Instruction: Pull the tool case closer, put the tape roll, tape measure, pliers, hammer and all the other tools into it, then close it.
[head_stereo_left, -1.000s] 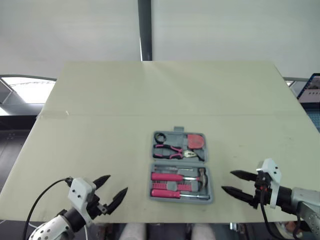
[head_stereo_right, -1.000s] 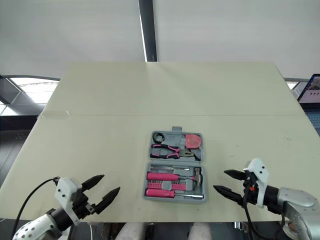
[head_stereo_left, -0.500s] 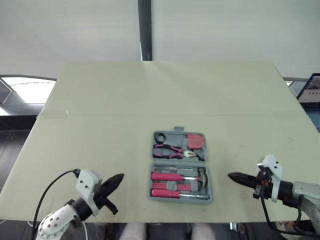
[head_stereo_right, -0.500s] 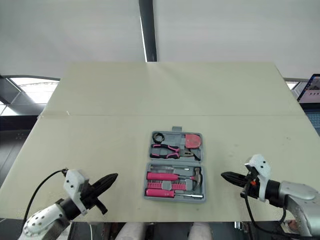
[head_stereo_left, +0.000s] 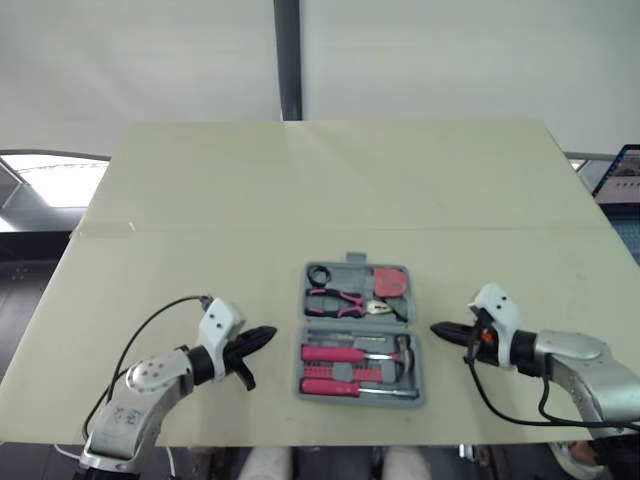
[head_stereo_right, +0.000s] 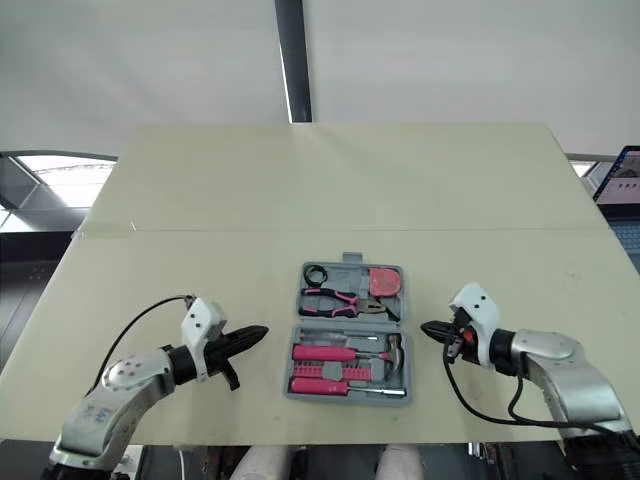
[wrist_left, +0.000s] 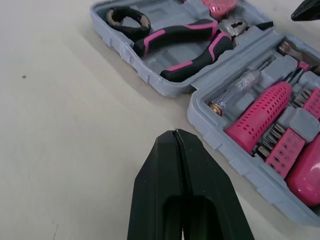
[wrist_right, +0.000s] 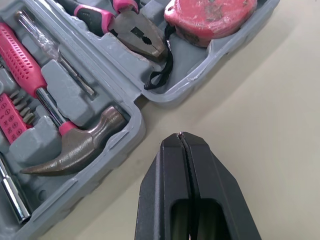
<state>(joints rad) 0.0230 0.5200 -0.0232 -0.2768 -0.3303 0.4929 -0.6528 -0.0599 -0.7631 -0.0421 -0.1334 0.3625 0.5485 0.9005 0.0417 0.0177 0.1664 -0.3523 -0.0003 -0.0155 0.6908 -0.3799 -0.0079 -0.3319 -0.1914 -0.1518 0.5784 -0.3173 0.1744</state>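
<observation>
The grey tool case (head_stereo_left: 346, 276) lies open flat, with the pink-handled pliers (head_stereo_left: 340, 297), hammer (head_stereo_left: 403, 350) and tape measure (head_stereo_left: 392, 283) seated inside. The left gripper (head_stereo_left: 262, 336) and right gripper (head_stereo_left: 440, 329) flank it, both pinched closed on nothing.

Closed left end effector (wrist_left: 175, 132) sits near the open tool case (wrist_left: 144, 69).

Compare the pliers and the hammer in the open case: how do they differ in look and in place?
The pliers lie in the far half of the tool case; the hammer lies in the near half. The pliers have two black-and-pink handles; the hammer has one pink handle and a thin metal shaft. The pliers end in a tapered metal nose, the hammer in a broad curved head. Both lie flat, metal end toward the robot's right.
</observation>
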